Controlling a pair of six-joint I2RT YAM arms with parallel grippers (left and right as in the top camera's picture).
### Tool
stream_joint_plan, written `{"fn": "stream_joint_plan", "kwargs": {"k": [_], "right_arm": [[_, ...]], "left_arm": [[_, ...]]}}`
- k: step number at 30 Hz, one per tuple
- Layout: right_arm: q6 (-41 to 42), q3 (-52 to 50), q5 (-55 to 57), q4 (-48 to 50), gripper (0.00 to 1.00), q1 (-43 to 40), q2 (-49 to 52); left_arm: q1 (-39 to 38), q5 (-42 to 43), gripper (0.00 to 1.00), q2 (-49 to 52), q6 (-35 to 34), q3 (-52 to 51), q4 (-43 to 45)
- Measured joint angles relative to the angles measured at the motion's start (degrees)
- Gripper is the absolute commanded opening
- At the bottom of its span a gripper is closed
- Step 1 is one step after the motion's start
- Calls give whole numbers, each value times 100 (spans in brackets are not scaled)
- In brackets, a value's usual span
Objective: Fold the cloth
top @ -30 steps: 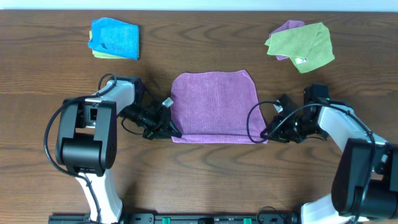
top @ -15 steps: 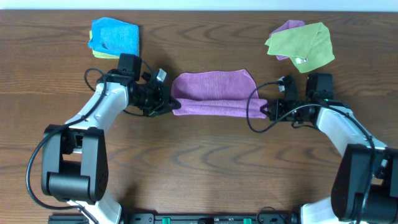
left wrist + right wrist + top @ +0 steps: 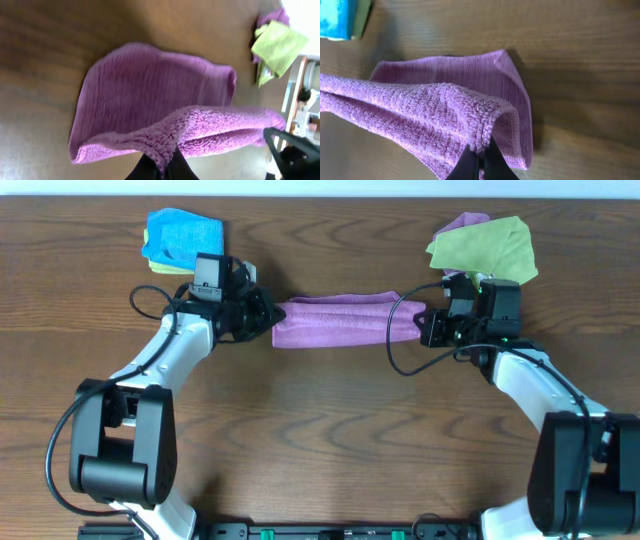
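The purple cloth (image 3: 340,318) lies doubled over into a narrow band across the far middle of the table. My left gripper (image 3: 268,320) is shut on its left near corner, held over the far edge. My right gripper (image 3: 425,327) is shut on its right near corner. In the left wrist view the cloth (image 3: 160,105) hangs from the shut fingers (image 3: 165,167), its upper layer folded over the lower. In the right wrist view the cloth (image 3: 430,110) is pinched in the shut fingers (image 3: 481,160).
A blue cloth on a yellow-green one (image 3: 184,242) lies at the far left. A green cloth over a purple one (image 3: 484,250) lies at the far right, close behind my right arm. Brown table (image 3: 330,450) stretches bare toward the front.
Both grippers have carried the cloth's near edge away from the front, over to the far edge. The flat square cloth is now a narrow folded band.
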Motion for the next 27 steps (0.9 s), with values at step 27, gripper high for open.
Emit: {"fn": "stream_joint_plan", "kwargs": {"k": [27], "right_arm": [[168, 1093, 15, 256, 1, 63, 1725]], "left_arm": [[-59, -708, 6, 1029, -597, 0, 1537]]}}
